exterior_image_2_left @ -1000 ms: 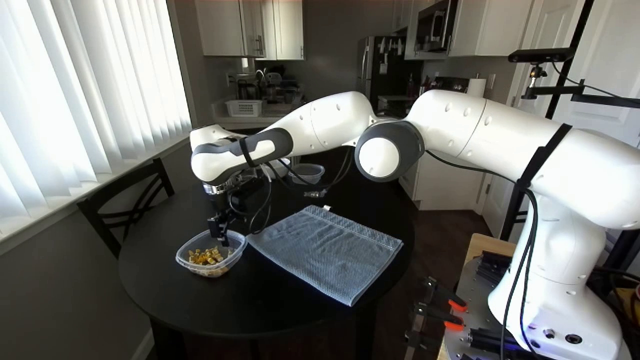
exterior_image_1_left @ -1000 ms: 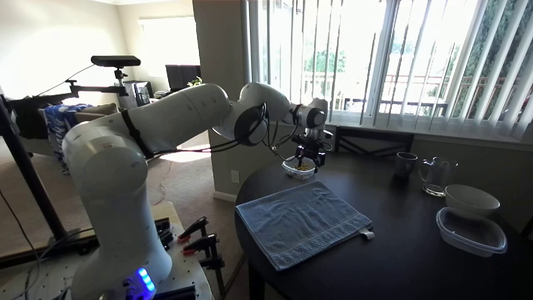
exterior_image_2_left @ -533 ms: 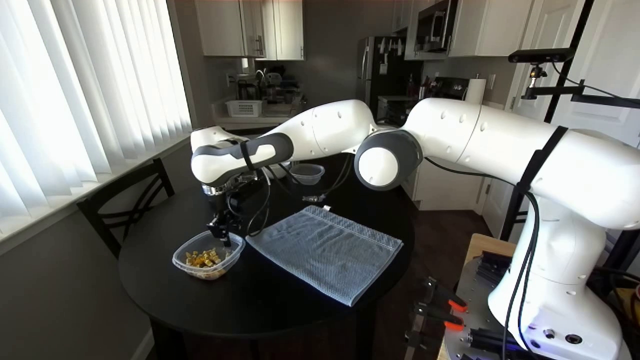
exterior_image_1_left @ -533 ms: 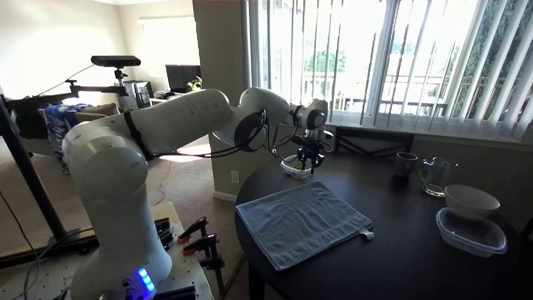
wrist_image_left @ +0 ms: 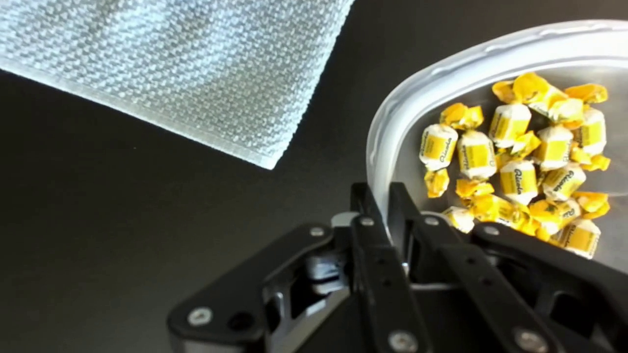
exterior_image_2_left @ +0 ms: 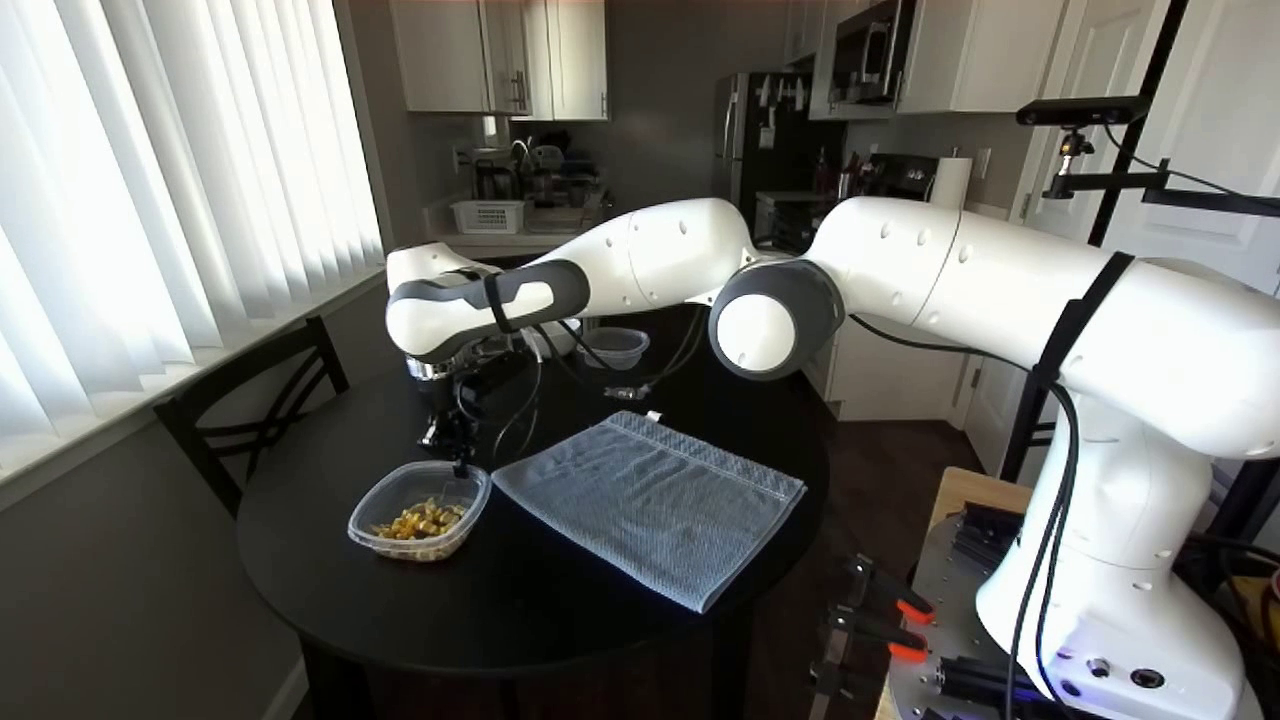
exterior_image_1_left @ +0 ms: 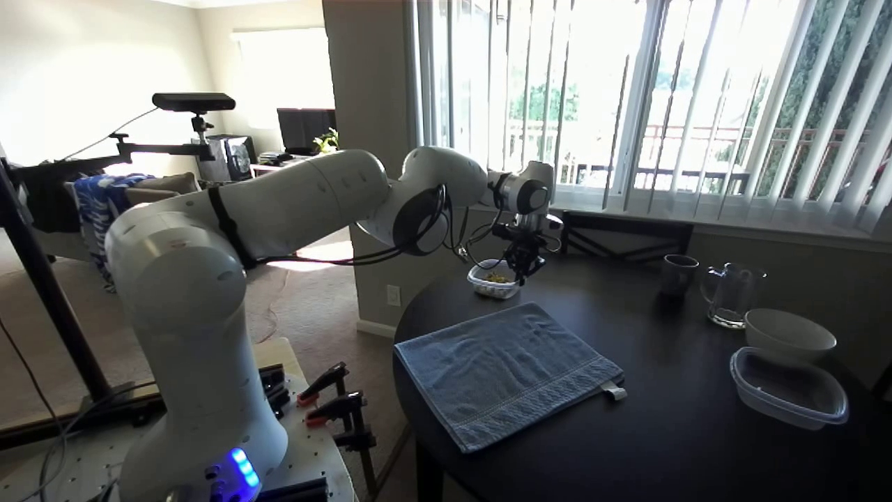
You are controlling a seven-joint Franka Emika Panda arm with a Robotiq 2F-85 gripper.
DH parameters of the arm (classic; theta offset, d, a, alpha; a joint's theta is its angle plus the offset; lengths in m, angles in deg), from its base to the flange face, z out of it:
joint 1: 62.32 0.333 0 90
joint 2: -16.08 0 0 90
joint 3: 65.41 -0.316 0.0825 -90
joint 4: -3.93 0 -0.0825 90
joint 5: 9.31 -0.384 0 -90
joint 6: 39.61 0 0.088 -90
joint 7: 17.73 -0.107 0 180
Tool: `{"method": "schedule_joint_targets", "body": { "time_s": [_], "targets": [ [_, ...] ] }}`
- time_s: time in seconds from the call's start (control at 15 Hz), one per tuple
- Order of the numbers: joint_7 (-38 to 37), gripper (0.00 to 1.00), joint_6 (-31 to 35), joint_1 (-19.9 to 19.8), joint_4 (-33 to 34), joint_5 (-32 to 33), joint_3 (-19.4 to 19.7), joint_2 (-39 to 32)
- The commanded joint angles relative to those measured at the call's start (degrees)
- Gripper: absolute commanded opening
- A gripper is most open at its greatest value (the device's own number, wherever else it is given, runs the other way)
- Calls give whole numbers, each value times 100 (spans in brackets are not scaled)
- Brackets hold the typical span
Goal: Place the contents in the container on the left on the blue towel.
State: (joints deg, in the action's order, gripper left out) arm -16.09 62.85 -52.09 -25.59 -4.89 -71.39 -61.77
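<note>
One blue towel (wrist_image_left: 196,73) lies spread at ten o'clock on the dark table (wrist_image_left: 147,220) in the wrist view. Next, the fingers of the gripper (wrist_image_left: 381,196) stand narrow, pinching the rim of the plastic container (wrist_image_left: 417,95) at its nine o'clock side. Wrapped candies (wrist_image_left: 519,182) lie inside, toward three o'clock; whether the base touches the table is hard to tell.

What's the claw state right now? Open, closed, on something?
Claw: closed, holding the clear container by its rim.
</note>
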Motion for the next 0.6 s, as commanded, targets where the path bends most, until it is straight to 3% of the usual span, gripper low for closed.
{"method": "schedule_joint_targets", "body": {
  "time_s": [0.0,0.07,0.13,0.27,0.33,0.53],
  "targets": [
    [-208,7,-200,46,96,0,34,52],
    [-318,6,-221,91,110,54,93,76],
    [-574,6,-523,263,688,50,376,-190],
    [-1061,6,-904,427,870,241,707,-144],
    [-1296,6,-860,475,410,387,783,187],
    [-1661,6,-1415,638,581,725,1193,334]
  ]
}}
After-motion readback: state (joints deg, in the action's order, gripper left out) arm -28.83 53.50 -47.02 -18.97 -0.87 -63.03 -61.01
